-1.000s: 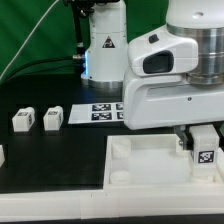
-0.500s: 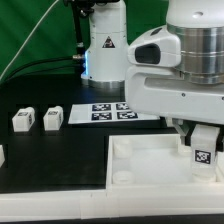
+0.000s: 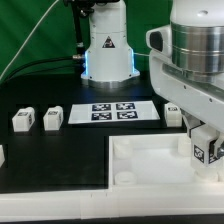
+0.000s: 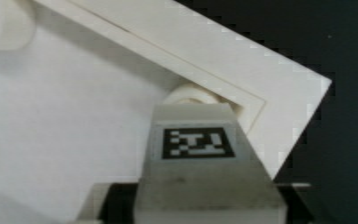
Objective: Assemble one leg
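Observation:
My gripper (image 3: 205, 140) is shut on a leg (image 3: 207, 150), a white post with a black-and-white tag, held upright over the near right corner of the large white tray-like part (image 3: 135, 165). In the wrist view the leg (image 4: 201, 150) stands between the dark pads, its tip at a round white boss (image 4: 197, 97) in the tray's corner (image 4: 247, 70). Two more legs (image 3: 22, 121) (image 3: 53, 118) lie on the black table at the exterior view's left. A further white piece (image 3: 2, 155) shows at the left edge.
The marker board (image 3: 113, 112) lies flat on the table behind the tray. The arm's white base (image 3: 108, 50) stands at the back. A white leg (image 3: 172, 116) sits beside the gripper near the board.
The gripper has turned in place, uncovering the marker board. The held leg has stayed at the tray's near right corner.

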Controlling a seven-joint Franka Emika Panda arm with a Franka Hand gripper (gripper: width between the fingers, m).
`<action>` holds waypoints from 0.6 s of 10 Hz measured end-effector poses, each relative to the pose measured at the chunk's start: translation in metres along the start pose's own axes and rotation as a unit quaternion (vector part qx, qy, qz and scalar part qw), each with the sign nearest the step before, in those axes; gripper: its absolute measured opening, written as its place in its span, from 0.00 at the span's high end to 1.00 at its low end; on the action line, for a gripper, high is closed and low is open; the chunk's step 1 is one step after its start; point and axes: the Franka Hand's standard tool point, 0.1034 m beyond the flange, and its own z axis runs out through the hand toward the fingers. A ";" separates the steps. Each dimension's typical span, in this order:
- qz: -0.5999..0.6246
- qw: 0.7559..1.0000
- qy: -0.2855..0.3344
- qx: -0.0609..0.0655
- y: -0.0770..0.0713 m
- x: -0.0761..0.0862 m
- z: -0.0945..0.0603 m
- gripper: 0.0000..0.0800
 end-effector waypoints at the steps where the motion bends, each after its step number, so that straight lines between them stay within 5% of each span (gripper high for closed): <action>1: 0.071 0.997 -0.004 0.000 0.000 0.000 0.000 0.63; 5: 0.115 0.993 -0.006 -0.002 0.001 -0.001 0.002 0.59; 6: 0.089 0.996 -0.006 -0.004 0.001 -0.006 0.004 0.33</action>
